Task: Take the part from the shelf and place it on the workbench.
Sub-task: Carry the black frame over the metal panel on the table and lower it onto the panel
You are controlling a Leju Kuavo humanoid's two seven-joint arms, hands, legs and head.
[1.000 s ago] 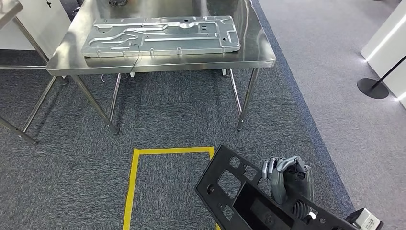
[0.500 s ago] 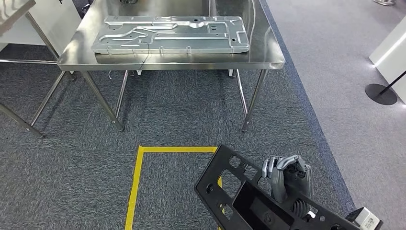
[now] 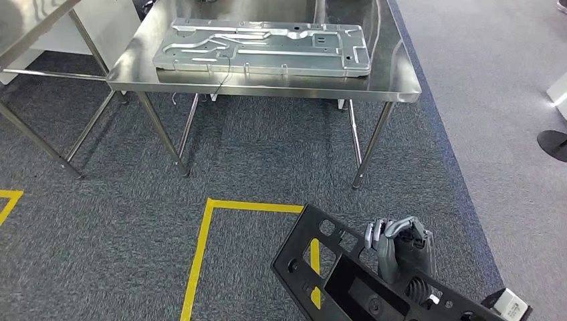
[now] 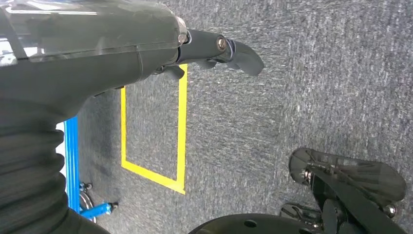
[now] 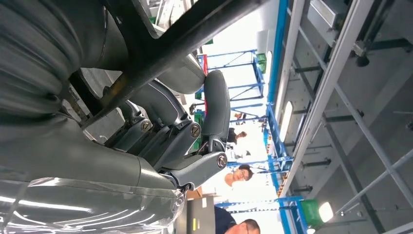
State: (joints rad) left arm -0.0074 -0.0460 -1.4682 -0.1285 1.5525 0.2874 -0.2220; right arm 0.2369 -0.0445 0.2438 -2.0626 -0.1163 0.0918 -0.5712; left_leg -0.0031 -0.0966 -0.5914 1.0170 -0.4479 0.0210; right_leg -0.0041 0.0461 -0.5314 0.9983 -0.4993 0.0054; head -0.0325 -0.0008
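Right hand (image 3: 400, 249) grips the black part (image 3: 332, 270) above carpet.

A large embossed silver sheet-metal panel (image 3: 262, 47) lies flat across the steel table top, with a thin dark cable (image 3: 222, 75) trailing over the near edge. Yellow floor tape (image 3: 203, 249) marks a rectangle's corner on the grey carpet (image 3: 100, 254) (a second bit shows at the far left). A round black stanchion base (image 3: 553, 144) sits on the lighter carpet to the right.
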